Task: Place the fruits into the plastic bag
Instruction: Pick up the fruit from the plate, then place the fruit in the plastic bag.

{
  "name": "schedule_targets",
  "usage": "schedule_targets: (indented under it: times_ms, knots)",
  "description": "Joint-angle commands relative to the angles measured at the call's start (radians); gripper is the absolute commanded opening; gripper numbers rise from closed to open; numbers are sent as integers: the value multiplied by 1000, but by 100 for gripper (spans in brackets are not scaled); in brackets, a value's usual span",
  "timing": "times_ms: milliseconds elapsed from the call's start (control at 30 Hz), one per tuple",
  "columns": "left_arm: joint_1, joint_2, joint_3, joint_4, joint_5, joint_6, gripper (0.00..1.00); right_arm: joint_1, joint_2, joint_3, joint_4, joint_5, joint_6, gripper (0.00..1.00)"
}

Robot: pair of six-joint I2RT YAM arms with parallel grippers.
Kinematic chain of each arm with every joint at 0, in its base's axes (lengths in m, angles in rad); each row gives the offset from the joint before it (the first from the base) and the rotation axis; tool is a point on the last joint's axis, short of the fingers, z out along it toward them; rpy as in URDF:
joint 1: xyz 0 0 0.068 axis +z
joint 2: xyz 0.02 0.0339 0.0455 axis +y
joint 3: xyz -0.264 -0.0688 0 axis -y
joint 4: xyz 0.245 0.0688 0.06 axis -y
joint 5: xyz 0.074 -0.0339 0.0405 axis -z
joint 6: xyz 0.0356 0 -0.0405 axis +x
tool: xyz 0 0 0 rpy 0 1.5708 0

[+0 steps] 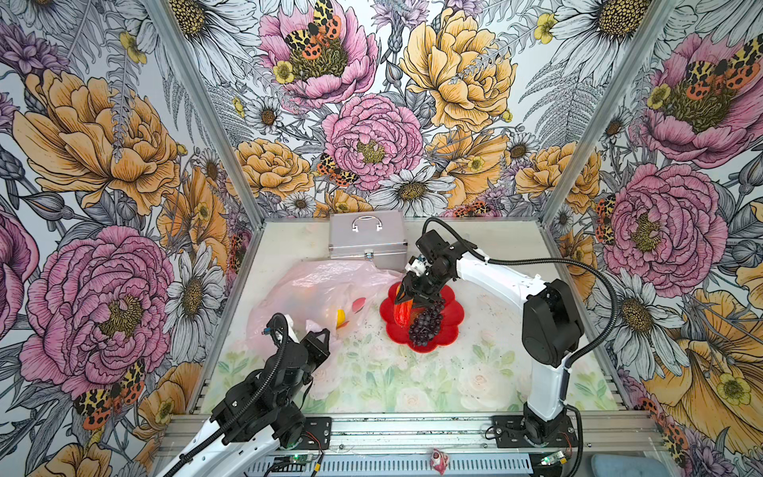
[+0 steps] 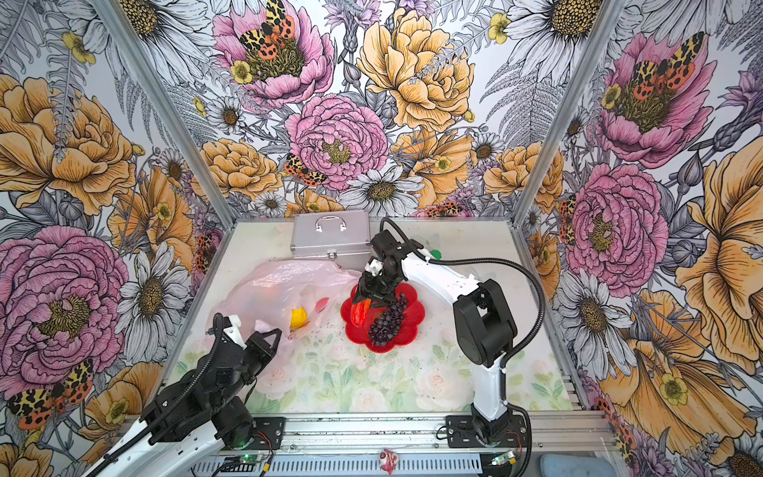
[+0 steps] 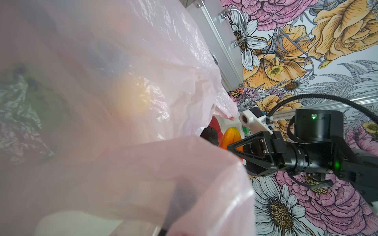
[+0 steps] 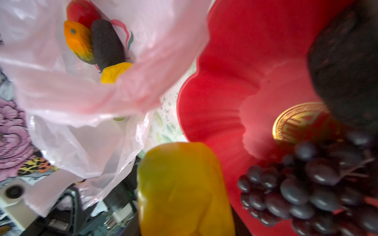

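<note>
Left pincer (image 1: 323, 333) clamps plastic bag (image 1: 305, 281) rim to hold mouth open; right pincer (image 1: 408, 301), at bag's three o'clock, grips red-yellow fruit (image 1: 401, 317) for transfer.

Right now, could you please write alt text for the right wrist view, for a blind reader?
A yellow-orange oblong fruit fills the near foreground, at the edge of a red flower-shaped plate holding a purple grape bunch and a dark brown fruit. Farther off, a pale pink plastic bag gapes open with several fruits inside.
</note>
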Motion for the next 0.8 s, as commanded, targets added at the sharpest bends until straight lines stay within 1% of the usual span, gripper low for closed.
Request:
schedule_targets:
  times_ms: [0, 133, 267, 567, 667, 767]
  knots:
    - [6, 15, 12, 22, 26, 27, 0, 30, -27, -17, 171, -106, 159, 48]
    - [7, 29, 15, 34, 39, 31, 0, 72, 2, 26, 260, -137, 253, 50]
    - [7, 40, 22, 48, 41, 37, 0, 104, 73, 108, 309, -138, 309, 50]
    - [5, 91, 52, 85, 39, 52, 0, 142, 271, 307, 352, -114, 376, 50]
    - [4, 103, 63, 88, 30, 56, 0, 155, 304, 328, 355, -108, 380, 51]
    - [5, 103, 63, 93, 18, 53, 0, 167, 312, 318, 356, -105, 381, 53]
